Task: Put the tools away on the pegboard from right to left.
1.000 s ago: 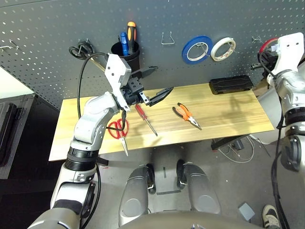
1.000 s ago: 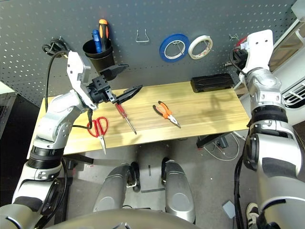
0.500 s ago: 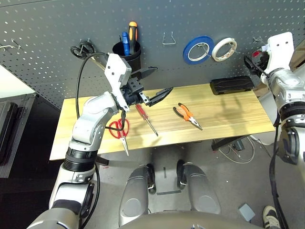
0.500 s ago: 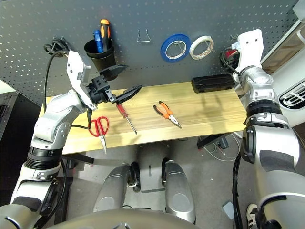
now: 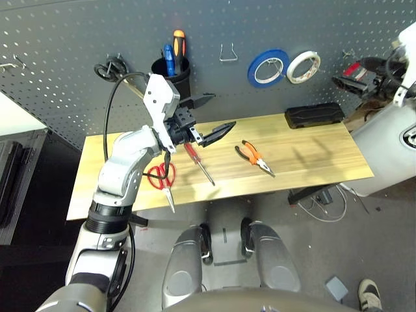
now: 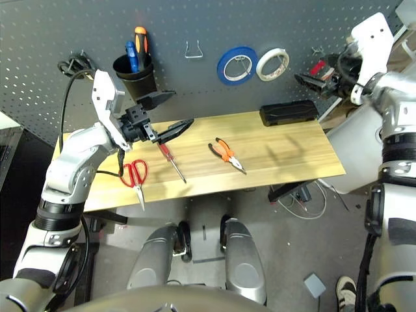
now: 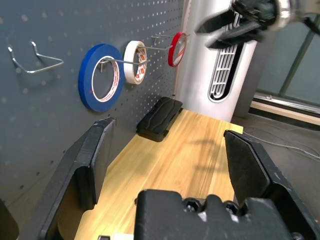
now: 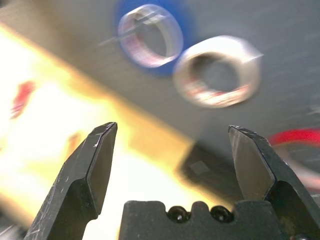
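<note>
The pegboard (image 5: 78, 58), a large dark grey perforated panel, stood upright behind the work surface and spanned the width of the head views. Below it, a light wooden table (image 5: 312, 159) ran from side to side, with grey floor visible under and in front of it. A pale cabinet with a vent grille (image 7: 222, 75) stood at the right end of the table.

On the pegboard, from left to right, were a pair of black-handled scissors (image 5: 109, 68), a black cup (image 5: 170, 75) holding upright tools, an empty wire hook (image 5: 228, 53), a blue tape roll (image 5: 269, 67), a white tape roll (image 5: 304, 66) and, on the far right peg, the thin red tape ring (image 7: 176, 48).

A black case (image 5: 314, 115) lay on the table against the pegboard, toward the right end. The orange-and-black-handled pliers (image 5: 254, 156) lay near the table centre. The red-handled slim screwdriver (image 5: 198, 162) lay to their left, and the red-handled scissors (image 5: 162, 182) lay further left, near the front edge. All three were apart from each other.

The left gripper (image 5: 208, 116) hovered above the table over the screwdriver, its fingers spread apart and empty. The right gripper (image 6: 311, 82) was raised at the right end of the pegboard, near the red tape ring, fingers spread apart and holding nothing.
</note>
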Robot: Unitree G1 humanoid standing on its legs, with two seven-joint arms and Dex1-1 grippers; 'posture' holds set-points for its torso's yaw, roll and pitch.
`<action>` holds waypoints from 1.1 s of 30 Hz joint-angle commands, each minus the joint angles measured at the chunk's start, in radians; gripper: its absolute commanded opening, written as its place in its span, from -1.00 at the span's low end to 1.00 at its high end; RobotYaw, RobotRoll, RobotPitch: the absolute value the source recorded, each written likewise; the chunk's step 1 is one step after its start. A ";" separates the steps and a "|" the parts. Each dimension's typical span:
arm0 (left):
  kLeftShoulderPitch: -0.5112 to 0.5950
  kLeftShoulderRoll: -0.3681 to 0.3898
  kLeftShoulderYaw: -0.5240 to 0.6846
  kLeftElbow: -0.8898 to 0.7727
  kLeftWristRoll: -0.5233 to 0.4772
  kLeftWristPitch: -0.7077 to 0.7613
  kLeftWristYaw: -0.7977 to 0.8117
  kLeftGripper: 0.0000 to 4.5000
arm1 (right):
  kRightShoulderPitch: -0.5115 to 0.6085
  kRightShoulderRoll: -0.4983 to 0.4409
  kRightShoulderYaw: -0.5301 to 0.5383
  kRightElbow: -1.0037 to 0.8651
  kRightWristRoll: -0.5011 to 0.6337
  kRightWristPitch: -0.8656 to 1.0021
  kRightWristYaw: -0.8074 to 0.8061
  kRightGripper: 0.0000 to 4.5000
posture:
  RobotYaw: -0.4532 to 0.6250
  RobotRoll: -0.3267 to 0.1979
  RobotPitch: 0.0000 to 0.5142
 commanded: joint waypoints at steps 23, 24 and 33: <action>0.128 0.135 -0.111 -0.016 0.007 0.034 -0.174 1.00 | 0.103 0.505 0.317 0.107 -0.229 0.241 -0.552 0.98 | -0.28 0.25 -0.12; 0.130 0.139 -0.113 -0.016 0.009 0.034 -0.178 1.00 | 0.093 0.519 0.316 0.129 -0.234 0.237 -0.559 0.98 | -0.28 0.25 -0.12; 0.158 0.178 -0.129 -0.015 0.014 0.044 -0.220 1.00 | -0.058 0.645 0.312 0.423 -0.277 0.143 -0.628 0.98 | -0.29 0.25 -0.01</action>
